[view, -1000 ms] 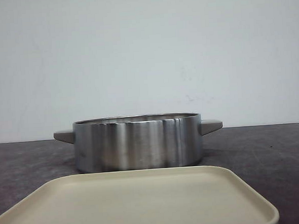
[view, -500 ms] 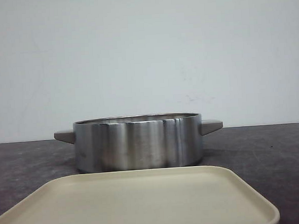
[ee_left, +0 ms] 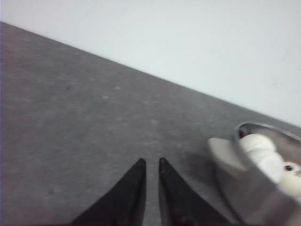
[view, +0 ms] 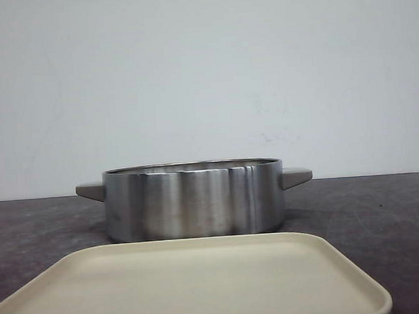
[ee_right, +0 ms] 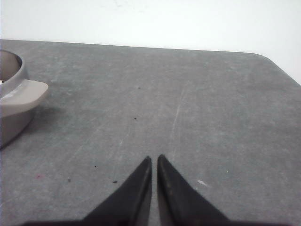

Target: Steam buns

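Observation:
A round steel pot (view: 194, 200) with two grey side handles stands on the dark table. In the left wrist view the pot (ee_left: 254, 200) holds white buns (ee_left: 257, 143); one bun (ee_left: 291, 175) shows a black eye. The buns are hidden by the pot wall in the front view. My left gripper (ee_left: 151, 161) is shut and empty over bare table, beside the pot's handle (ee_left: 225, 153). My right gripper (ee_right: 154, 157) is shut and empty over bare table, off the pot's other handle (ee_right: 23, 92). Neither gripper shows in the front view.
A beige square plate (view: 189, 286) lies in front of the pot, nearest the camera, with nothing on it. A white wall stands behind the table. The table's rounded far corner (ee_right: 270, 59) shows in the right wrist view.

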`<state>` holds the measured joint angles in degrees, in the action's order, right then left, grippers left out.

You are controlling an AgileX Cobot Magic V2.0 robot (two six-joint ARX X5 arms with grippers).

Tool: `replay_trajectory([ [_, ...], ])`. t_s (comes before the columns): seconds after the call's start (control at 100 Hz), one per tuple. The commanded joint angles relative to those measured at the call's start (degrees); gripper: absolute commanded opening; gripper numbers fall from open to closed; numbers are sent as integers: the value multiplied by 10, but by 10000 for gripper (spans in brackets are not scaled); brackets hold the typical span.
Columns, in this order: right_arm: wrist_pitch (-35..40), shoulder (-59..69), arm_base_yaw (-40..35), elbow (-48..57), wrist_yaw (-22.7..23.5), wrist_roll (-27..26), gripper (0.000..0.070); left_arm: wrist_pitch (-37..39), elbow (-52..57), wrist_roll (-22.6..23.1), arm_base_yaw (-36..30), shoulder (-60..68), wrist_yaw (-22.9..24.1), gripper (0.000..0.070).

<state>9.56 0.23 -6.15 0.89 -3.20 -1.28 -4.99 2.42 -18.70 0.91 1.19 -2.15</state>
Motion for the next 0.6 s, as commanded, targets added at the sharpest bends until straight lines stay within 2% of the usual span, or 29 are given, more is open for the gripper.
replay_trajectory([
  [0.0,-5,0,0,-2,0,5,12,-7,-3,35,5,-7,-3,0],
  [0.15,-5,0,0,-2,0,5,12,-19,-16,62,14,-10,-2,0],
  [0.23,-5,0,0,-2,0,5,12,-51,-16,74,14,-10,-2,0],
  [0.4,-5,0,0,-2,0,5,12,-59,-16,146,22,-10,-2,0],
  [0.59,-5,0,0,-2,0,5,12,-57,-16,146,24,-8,-2,0],
])
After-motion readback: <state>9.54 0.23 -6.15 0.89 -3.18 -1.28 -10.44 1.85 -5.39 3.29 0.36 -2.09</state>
